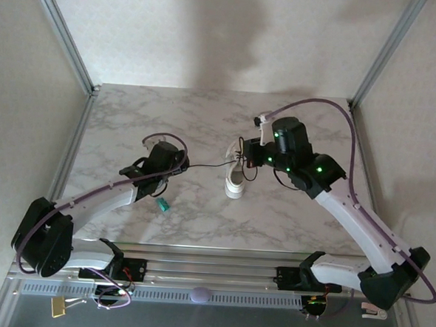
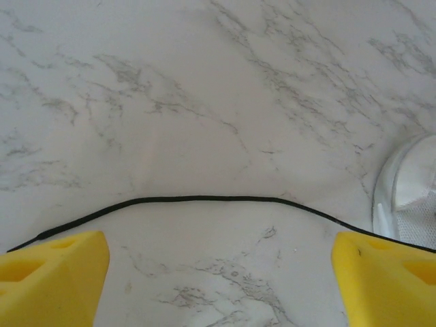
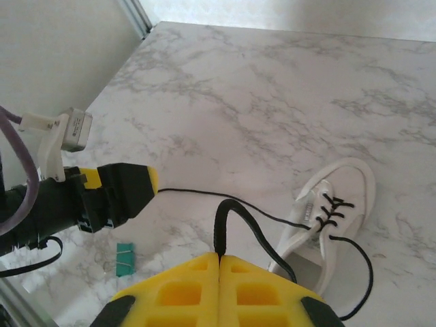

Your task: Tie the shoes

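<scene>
the white sneaker (image 1: 234,184) sat near the middle of the marble table (image 1: 154,115), just beside the right gripper (image 3: 219,267), whose jaws were pressed together on a raised bend of black lace (image 3: 222,221). the left gripper (image 2: 218,272) hung low over the table, jaws wide apart and holding nothing. a slack run of lace (image 2: 204,198) lay on the surface just ahead of its fingertips. done well, this step probably required advancing until that run lay between the fingers, closing fully, then drawing away from the shoe against the right gripper's hold.
</scene>
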Robot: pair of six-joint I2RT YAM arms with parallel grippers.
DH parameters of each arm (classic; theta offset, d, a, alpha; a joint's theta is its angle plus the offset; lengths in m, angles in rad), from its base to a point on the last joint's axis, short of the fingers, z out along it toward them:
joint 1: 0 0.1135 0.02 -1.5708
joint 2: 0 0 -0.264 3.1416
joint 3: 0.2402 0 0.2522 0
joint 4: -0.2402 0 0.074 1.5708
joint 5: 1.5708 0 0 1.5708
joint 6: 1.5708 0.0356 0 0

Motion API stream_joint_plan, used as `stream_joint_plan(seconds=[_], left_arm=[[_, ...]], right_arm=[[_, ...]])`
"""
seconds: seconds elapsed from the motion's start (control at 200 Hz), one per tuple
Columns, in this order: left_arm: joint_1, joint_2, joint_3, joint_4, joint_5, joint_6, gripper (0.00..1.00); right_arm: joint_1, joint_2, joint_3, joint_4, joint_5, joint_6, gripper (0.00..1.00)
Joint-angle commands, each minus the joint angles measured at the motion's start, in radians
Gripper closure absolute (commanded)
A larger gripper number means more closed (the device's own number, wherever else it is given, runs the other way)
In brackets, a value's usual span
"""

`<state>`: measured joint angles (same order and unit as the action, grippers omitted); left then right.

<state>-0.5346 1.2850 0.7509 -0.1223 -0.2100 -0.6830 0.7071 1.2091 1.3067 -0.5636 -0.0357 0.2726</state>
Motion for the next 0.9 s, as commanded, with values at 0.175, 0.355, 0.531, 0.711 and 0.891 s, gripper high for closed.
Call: stream_joint_plan(seconds=[0.175, 0.355, 0.531, 0.711, 0.891], left_arm=[[0.001, -0.257, -0.218, 0.433, 0.446, 0.234, 0.04], [-0.002, -0.262, -0.220, 0.430, 0.443, 0.241, 0.01], [-0.018, -0.265, -0.222, 0.460, 0.485, 0.250, 0.02], [-0.016, -0.293, -0.227, 0.391, 0.305, 0.229, 0.10], [0.009, -0.310, -0.230, 0.197, -0.056, 0.087, 0.18]], right_arm=[[0.026, 0.077, 0.039, 0.070, -0.100, 0.021, 1.00], [0.027, 0.145, 0.080, 0.074, -0.160, 0.084, 1.00], [0.026, 0.224, 0.112, 0.106, -0.269, 0.121, 1.00], [0.025, 0.309, 0.180, 0.047, -0.250, 0.122, 1.00], [0.025, 0.425, 0.262, 0.024, -0.263, 0.114, 1.00]])
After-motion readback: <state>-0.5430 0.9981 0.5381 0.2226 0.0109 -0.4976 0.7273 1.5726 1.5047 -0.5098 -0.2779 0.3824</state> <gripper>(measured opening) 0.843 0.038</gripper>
